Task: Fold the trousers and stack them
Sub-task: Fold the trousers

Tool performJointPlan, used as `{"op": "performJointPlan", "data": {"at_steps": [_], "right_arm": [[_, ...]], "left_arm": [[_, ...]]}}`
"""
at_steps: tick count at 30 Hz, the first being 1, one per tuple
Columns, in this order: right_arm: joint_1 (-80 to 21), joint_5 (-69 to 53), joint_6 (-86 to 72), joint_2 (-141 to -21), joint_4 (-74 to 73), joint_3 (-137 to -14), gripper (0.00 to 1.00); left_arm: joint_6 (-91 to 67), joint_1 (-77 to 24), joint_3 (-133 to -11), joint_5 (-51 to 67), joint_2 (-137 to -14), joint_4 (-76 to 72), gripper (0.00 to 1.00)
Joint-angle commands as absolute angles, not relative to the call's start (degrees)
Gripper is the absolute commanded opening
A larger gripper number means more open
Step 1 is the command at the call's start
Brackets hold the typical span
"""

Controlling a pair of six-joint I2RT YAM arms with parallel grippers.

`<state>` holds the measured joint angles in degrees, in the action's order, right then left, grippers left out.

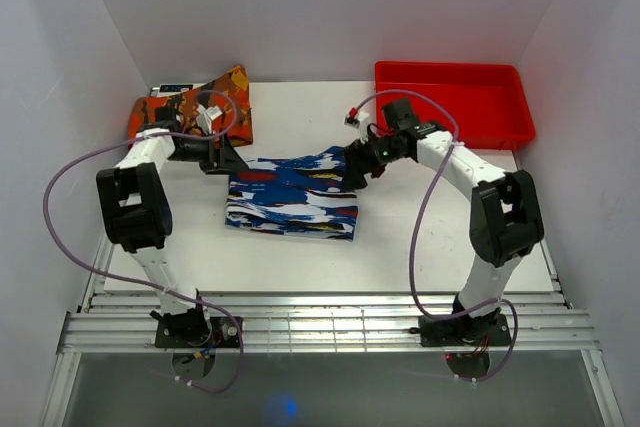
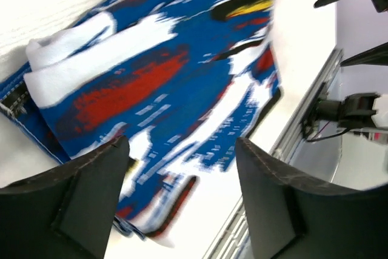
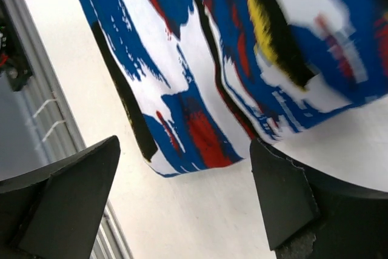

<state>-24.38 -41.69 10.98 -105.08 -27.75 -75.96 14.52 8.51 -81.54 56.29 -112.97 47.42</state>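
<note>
Trousers (image 1: 292, 197) folded, soft, light; layers likely slip. Best pinch full stack at both ends. Left gripper (image 1: 228, 161), right gripper (image 1: 356, 169): jaws apart, empty, flanking trousers.

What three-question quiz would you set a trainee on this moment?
1. True or false: the trousers lie folded on the table.
2. What sits at the table's far right corner? A) red bin B) grey box C) blue basket
3. Is either end effector gripping fabric?
Key: 1 true; 2 A; 3 no, the left end effector and right end effector are both open, holding nothing.
</note>
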Motion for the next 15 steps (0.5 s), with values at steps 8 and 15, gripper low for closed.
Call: {"op": "performJointPlan", "data": {"at_steps": [8, 15], "right_arm": [[-24.1, -27.4, 22.8, -88.8, -38.1, -90.2, 0.90], [-24.1, -28.3, 19.8, -83.9, -35.6, -80.8, 0.90]], "left_arm": [[6.7, 11.3, -70.9, 59.2, -88.4, 43.8, 0.98], [7.9, 11.6, -68.9, 65.4, -89.6, 50.7, 0.92]]}}
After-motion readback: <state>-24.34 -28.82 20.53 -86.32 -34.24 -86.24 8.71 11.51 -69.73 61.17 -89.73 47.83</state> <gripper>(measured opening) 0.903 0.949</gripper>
